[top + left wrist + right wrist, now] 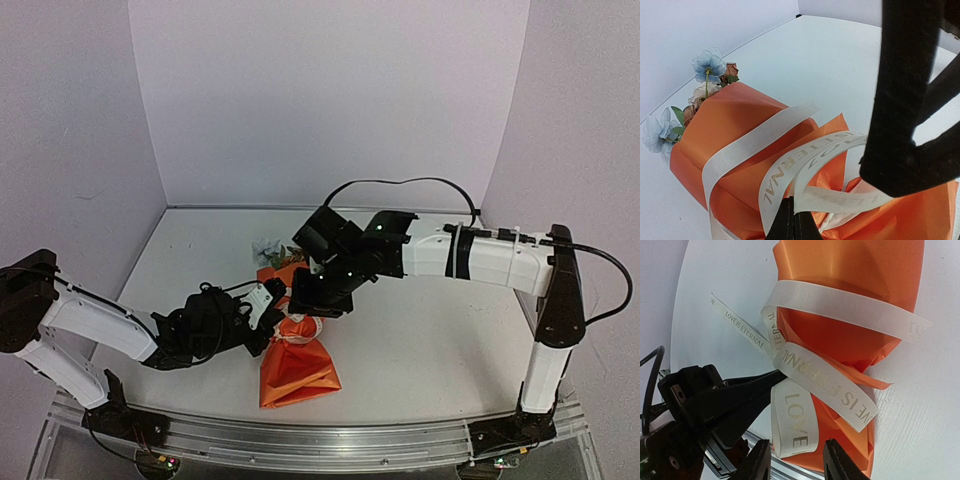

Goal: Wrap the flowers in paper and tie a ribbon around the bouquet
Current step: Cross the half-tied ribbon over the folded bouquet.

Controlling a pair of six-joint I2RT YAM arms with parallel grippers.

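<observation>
A white counter fills the middle of the top view. Pale lilac walls close it in at the back and on both sides. A metal rail runs along its near edge at the bottom of the frame and carries both arm bases.

The left claw is fully closed, its tips pinching a strand of the ribbon at the bottom edge of the left wrist view. In the right wrist view it reaches in from the left of the frame, and its tip meets the ribbon where the strands cross. The right claw is partly open at the bottom of its own view. Its fingers stand on either side of a printed ribbon loop. The loop hangs loose in the gap, closer to the left-hand finger, and nothing is gripped. Whether the loop brushes that finger I cannot tell. In the left wrist view this claw's black body blocks the right of the frame.

The bouquet lies flat on the counter at lower centre of the top view, between the two arms. Its long axis runs almost straight up and down the frame. The flowers point to the back wall, leaning a little left. The flared end of the orange paper points toward the rail. The ribbon circles the pinched waist, with one band crossing the paper higher up and loose tails lying on the counter beside it.
</observation>
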